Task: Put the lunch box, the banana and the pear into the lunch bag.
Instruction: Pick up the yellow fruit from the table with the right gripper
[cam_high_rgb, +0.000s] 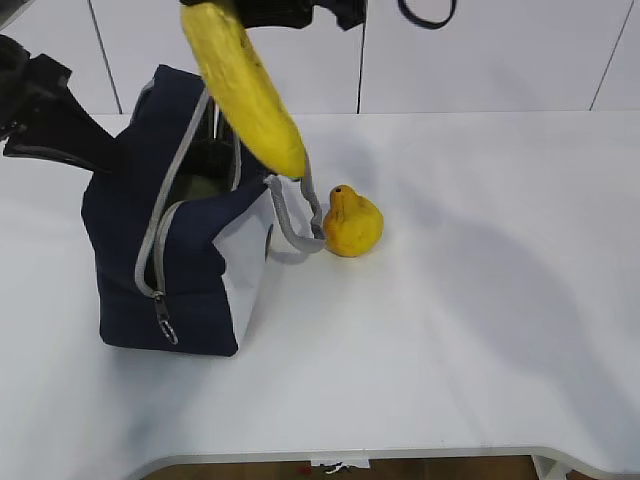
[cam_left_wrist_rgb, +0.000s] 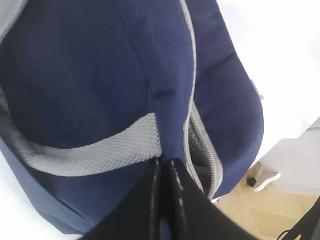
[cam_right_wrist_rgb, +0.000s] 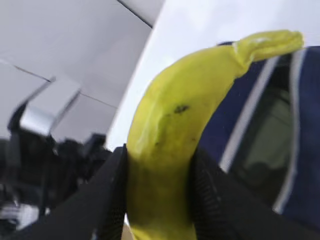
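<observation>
The navy lunch bag (cam_high_rgb: 190, 260) stands at the left of the table with its top zipper open. My right gripper (cam_high_rgb: 275, 8) is shut on the banana (cam_high_rgb: 245, 85) and holds it tilted over the bag's opening, lower tip near the grey handle; the right wrist view shows the jaws (cam_right_wrist_rgb: 159, 170) clamped on the banana (cam_right_wrist_rgb: 175, 120). My left gripper (cam_left_wrist_rgb: 164, 165) is shut on the bag's navy fabric (cam_left_wrist_rgb: 100, 65) near its grey handle. The pear (cam_high_rgb: 352, 222) stands on the table right of the bag. A pale green surface (cam_high_rgb: 205, 186) inside the bag may be the lunch box lid.
The white table (cam_high_rgb: 480, 300) runs to the right and front of the bag, with its front edge low in the exterior view. A white panelled wall (cam_high_rgb: 500, 50) stands behind. The bag's grey handle loop (cam_high_rgb: 300, 225) hangs beside the pear.
</observation>
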